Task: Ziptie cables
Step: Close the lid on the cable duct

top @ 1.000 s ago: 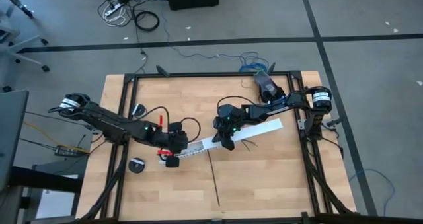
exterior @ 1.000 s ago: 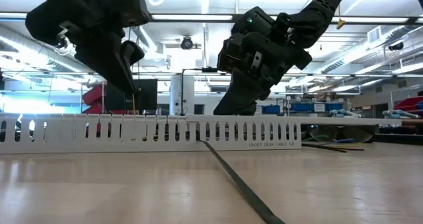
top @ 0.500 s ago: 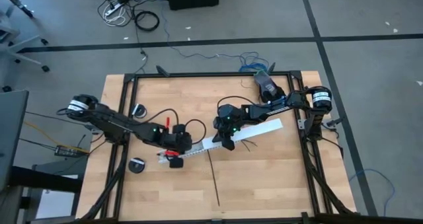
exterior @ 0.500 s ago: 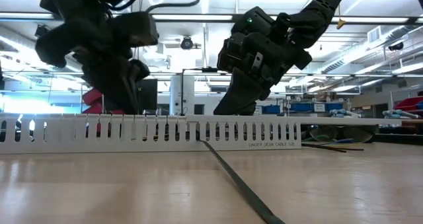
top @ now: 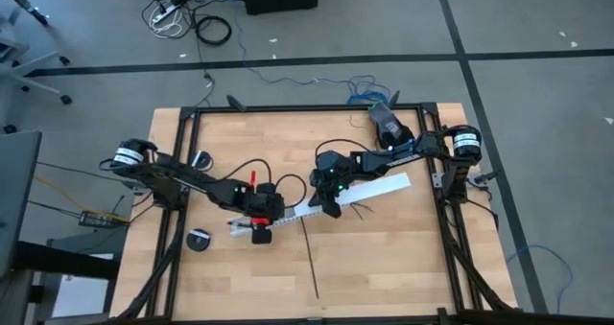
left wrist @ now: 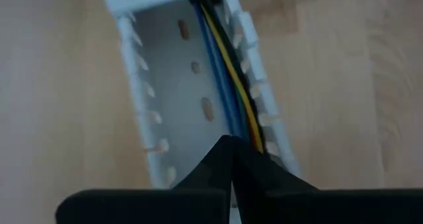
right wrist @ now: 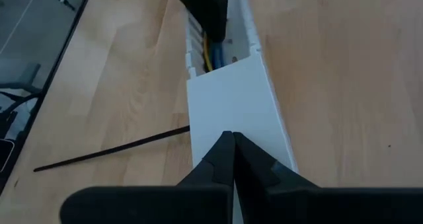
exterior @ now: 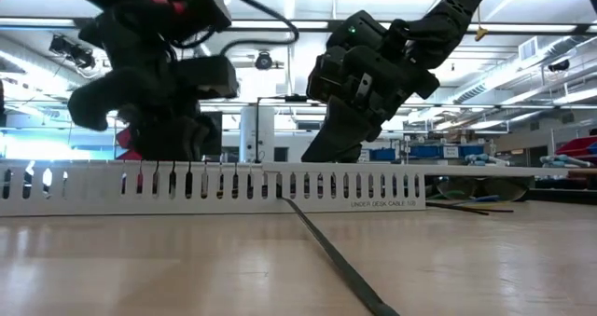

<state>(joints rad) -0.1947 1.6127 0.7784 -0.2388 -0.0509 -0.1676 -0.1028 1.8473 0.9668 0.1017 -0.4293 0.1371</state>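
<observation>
High view, item one: a wooden surface [top: 384, 258] inside a black frame, with a long white slotted channel [top: 379, 189] lying slantwise across its middle, running from about 8 o'clock to 2 o'clock. Item two: our left hand [top: 259, 231], clenched with fingertips pressed together, sits at the channel's 8 o'clock end; in the left wrist view its joined fingertips [left wrist: 228, 159] rest just over the open trough. Item three: the cables [left wrist: 228, 72], blue, yellow-orange and dark strands, lie side by side inside that trough along one slotted wall, running under the channel's cover. Item four: our right hand [top: 331, 208], also clenched and grasping nothing we can see, sits on the channel near its middle; in the right wrist view its closed tips [right wrist: 228, 145] rest on the cover [right wrist: 234, 112]. Item five: the ziptie [top: 310, 258], a thin black strip, lies flat on the surface, reaching from the channel toward 6 o'clock, free of both hands. Item six: a small round black object [top: 199, 240] lies at 8 o'clock of the left hand.
</observation>
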